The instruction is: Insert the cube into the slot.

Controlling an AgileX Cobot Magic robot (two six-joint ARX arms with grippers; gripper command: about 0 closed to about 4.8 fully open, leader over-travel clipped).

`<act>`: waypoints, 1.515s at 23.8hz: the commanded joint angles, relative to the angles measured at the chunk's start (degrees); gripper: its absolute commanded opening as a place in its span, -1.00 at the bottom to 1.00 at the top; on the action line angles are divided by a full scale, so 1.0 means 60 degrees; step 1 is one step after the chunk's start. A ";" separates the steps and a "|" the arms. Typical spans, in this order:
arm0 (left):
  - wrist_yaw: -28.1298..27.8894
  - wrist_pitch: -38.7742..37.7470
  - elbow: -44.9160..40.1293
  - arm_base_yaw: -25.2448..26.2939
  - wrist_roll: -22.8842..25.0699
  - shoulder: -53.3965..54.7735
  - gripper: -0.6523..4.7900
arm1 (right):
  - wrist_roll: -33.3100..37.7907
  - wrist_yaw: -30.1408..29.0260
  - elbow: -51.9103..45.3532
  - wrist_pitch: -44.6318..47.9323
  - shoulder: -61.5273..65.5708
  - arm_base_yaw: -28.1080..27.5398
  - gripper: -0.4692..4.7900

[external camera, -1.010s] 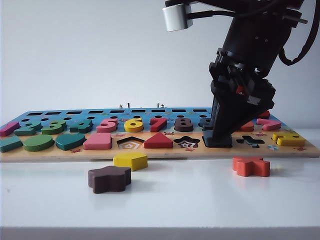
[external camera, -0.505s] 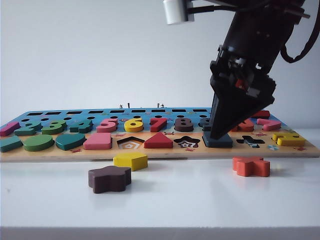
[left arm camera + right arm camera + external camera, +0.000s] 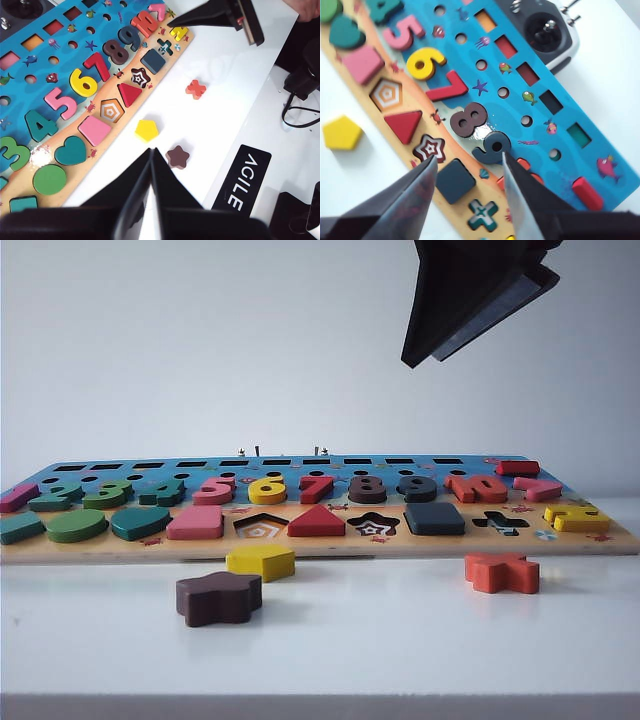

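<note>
- The left tool (image 3: 150, 165) hangs over the near left part of the white worktop (image 3: 400, 640), its two dark fingers pressed together at the tips, clenched on nothing.
- The puzzle board (image 3: 330, 545) lies across the worktop, with a row of coloured numbers behind a row of shapes.
- The brown star block (image 3: 219, 597) lies on the worktop nearest the front, left of centre.
- The yellow pentagon block (image 3: 261, 561) sits just right of it and farther back, close to the board's near edge, before the empty pentagon cut-out (image 3: 261, 527).
- The red triangle (image 3: 317, 521) is seated in the board, with the empty star cut-out (image 3: 374, 526) to its right.
- The cube (image 3: 434, 518) lies flat in the slot (image 3: 456, 181), between the star cut-out and the cross cut-out (image 3: 500, 523).
- The right tool (image 3: 467, 175) is high above the cube, clear of it, fingers spread apart and grasping nothing.
- The orange cross block (image 3: 502, 572) rests on the worktop at the right, before the board.
</note>
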 commanded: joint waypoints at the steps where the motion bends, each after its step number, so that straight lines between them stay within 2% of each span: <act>1: 0.0011 0.0127 0.0036 0.0007 0.0033 -0.0007 -0.70 | 0.2313 -0.0131 0.0000 0.0047 -0.0262 -0.0219 0.10; 3: 0.0011 0.0127 0.0036 0.0007 0.0033 -0.0007 -0.70 | 0.3348 -0.0397 -0.0051 0.0062 -0.0474 -0.0503 0.10; 6: 0.0011 0.0127 0.0036 0.0007 0.0033 -0.0007 -0.70 | 0.4022 -0.0488 -0.0135 0.0124 -0.0718 -0.0867 0.10; 14: 0.0011 0.0131 0.0040 0.0007 0.0029 -0.0007 -0.70 | 0.4550 -0.0586 -0.1337 0.0710 -0.1902 -0.2033 0.10; 25: -0.0036 0.0117 0.0036 0.0007 0.0073 -0.0029 -0.70 | 0.5082 -0.0852 -0.3566 0.1497 -0.4506 -0.4164 0.10; 27: -0.0149 0.0124 0.0036 0.0007 0.0073 -0.0062 -0.70 | 0.5078 -0.1231 -0.3861 0.1636 -0.4881 -0.4470 0.10; 30: -0.0208 0.0120 0.0033 0.0007 0.0069 -0.0175 -0.70 | 0.5038 -0.2816 -0.4615 0.2186 -0.5825 -0.5257 0.09; 36: -0.0208 0.0109 0.0011 0.0011 0.0069 -0.0412 -0.70 | 0.4965 -0.3803 -0.5544 0.2626 -0.7045 -0.6025 0.08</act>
